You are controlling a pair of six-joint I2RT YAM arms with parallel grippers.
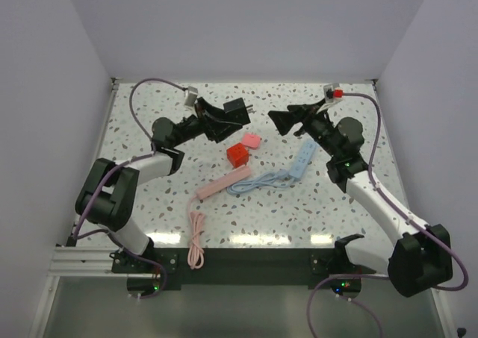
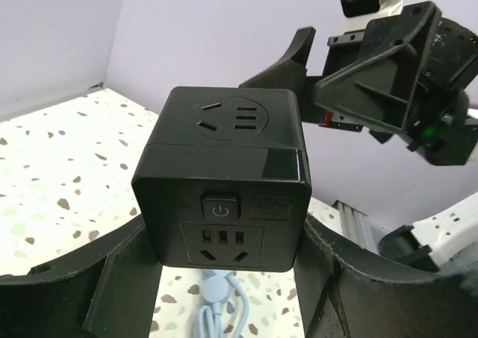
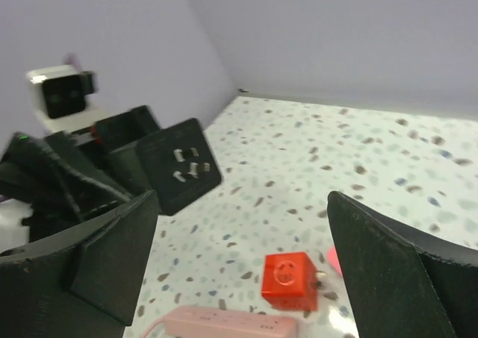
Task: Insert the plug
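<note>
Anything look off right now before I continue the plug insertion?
Nothing is damaged or spilled. One oddity: the right gripper is open and empty, holding no plug, while facing the black cube socket held up by the left gripper.

Bright, even light glares off the table (image 1: 246,239) near its front edge; right wrist view slightly blurred.

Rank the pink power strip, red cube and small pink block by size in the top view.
1. pink power strip
2. red cube
3. small pink block
All lie at similar depth, so this holds.
</note>
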